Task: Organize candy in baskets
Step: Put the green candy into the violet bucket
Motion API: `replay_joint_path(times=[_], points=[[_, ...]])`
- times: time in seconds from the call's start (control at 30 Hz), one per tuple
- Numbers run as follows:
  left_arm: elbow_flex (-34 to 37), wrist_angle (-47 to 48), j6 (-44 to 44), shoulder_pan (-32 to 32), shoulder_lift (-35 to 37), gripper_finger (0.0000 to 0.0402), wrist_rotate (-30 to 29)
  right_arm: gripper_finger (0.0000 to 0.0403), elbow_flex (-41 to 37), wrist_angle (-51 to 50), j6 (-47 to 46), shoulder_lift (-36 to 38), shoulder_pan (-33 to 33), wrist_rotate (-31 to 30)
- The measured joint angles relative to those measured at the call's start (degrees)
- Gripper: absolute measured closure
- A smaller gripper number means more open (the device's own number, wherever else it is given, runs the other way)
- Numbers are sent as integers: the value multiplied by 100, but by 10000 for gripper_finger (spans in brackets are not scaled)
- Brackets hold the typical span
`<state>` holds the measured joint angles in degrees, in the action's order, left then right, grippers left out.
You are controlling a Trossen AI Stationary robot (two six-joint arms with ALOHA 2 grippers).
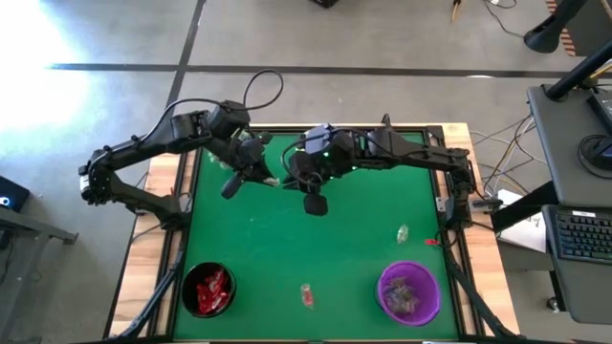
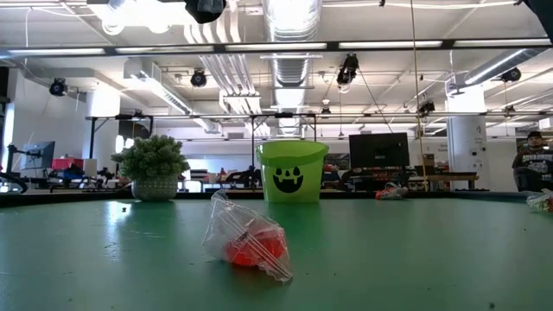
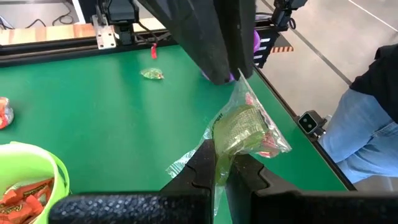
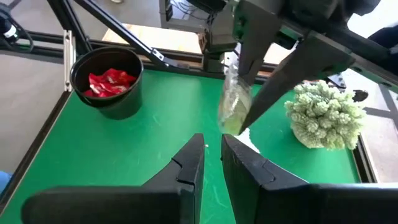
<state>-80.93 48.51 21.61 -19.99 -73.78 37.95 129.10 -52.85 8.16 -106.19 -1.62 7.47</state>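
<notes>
My left gripper (image 3: 217,167) (image 1: 260,173) is over the table's far middle, shut on a pale greenish candy (image 3: 244,127) in a clear crinkly wrapper. My right gripper (image 4: 213,142) (image 1: 287,179) faces it with its fingers a narrow gap apart. Its tip (image 3: 231,73) is at the wrapper's far end, and I cannot tell whether it touches. The lime green basket (image 3: 28,180) (image 2: 292,171) holds orange candies. The black basket (image 1: 208,290) holds red ones. The purple basket (image 1: 409,291) stands near right. My left gripper pinches the clear wrapper's twisted end (image 3: 217,152) between its two fingers. It comes from the table's left, slanting down. The candy sticks out past the fingertips toward my right gripper, lifted clear of the table.
Loose candies lie on the green mat: one near the near edge (image 1: 306,294) (image 2: 251,246), a pale one (image 1: 403,232) and a red one (image 1: 430,242) at the right. A spiky pale-green plant (image 4: 326,115) (image 2: 154,168) stands far left. A person (image 3: 367,118) stands beyond the table's right side.
</notes>
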Motion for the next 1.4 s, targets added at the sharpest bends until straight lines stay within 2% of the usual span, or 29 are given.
replay_joint_path(times=[0.33, 0.57, 0.8, 1.07, 1.23, 1.4], points=[[0, -225, 13, 0, 0, 401, 7, 353, 0, 215, 90, 0, -16, -22], [-2, -285, -15, 0, -18, 401, -5, 353, 0, 255, 148, -4, -14, -254], [-4, -446, -20, 2, -88, 401, -298, 353, -2, 257, 140, -71, -16, -265], [-4, -464, 0, -4, -142, 401, -317, 353, -2, 250, -80, -79, -22, -346], [-4, -566, 15, -17, -140, 401, -404, 355, -103, 289, -361, -79, -61, -711], [-4, -590, 17, -15, -146, 401, -399, 371, -129, 288, -367, -79, -73, -722]])
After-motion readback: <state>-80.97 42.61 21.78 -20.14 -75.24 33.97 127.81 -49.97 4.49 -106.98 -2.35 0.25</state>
